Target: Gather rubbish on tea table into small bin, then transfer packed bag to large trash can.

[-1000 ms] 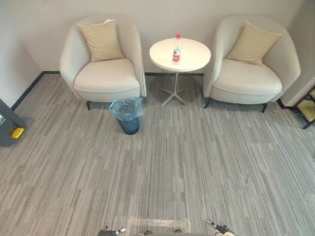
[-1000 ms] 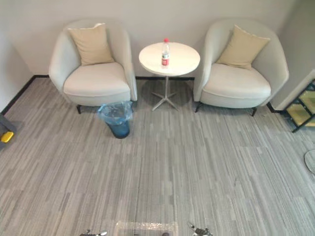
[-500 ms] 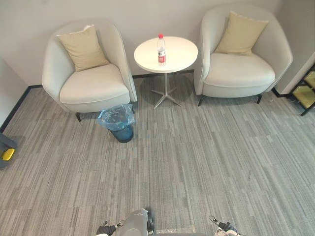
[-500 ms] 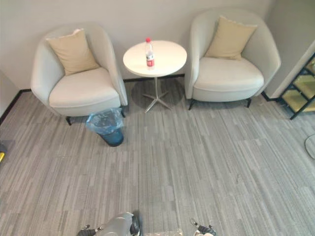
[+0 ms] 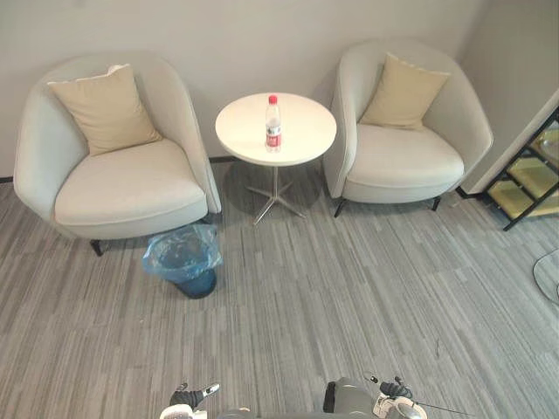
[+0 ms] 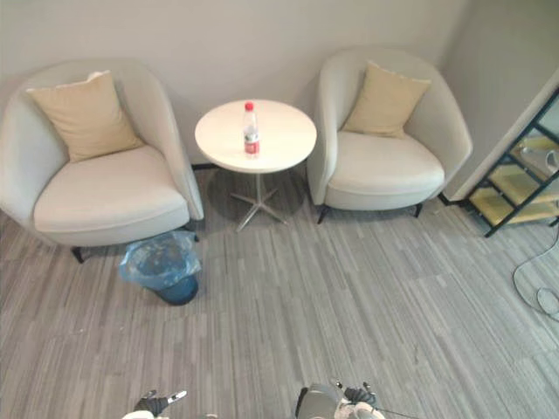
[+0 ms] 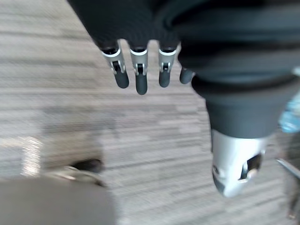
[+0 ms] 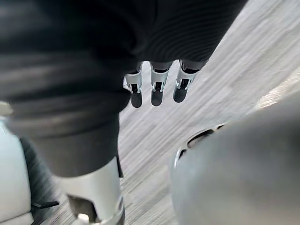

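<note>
Left hand [image 7: 140,77]: fingers straight and loose above the carpet [image 5: 349,288], holding nothing.
Right hand [image 8: 157,90]: fingers relaxed too, empty, low by the near edge.
Bin [image 5: 185,259]: small, lined with a blue bag, on the carpet just in front of the left armchair [image 5: 122,188].
Worktop [image 5: 306,144]: round, white, between the left armchair and the right armchair [image 5: 402,157].
Bottle [image 5: 273,124]: upright near the worktop's middle, red cap.
Cushions: one tan cushion [image 5: 105,109] leaning in each chair.

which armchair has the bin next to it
The left armchair: the blue-bagged bin stands on the floor at its front corner, far from the right armchair.
</note>
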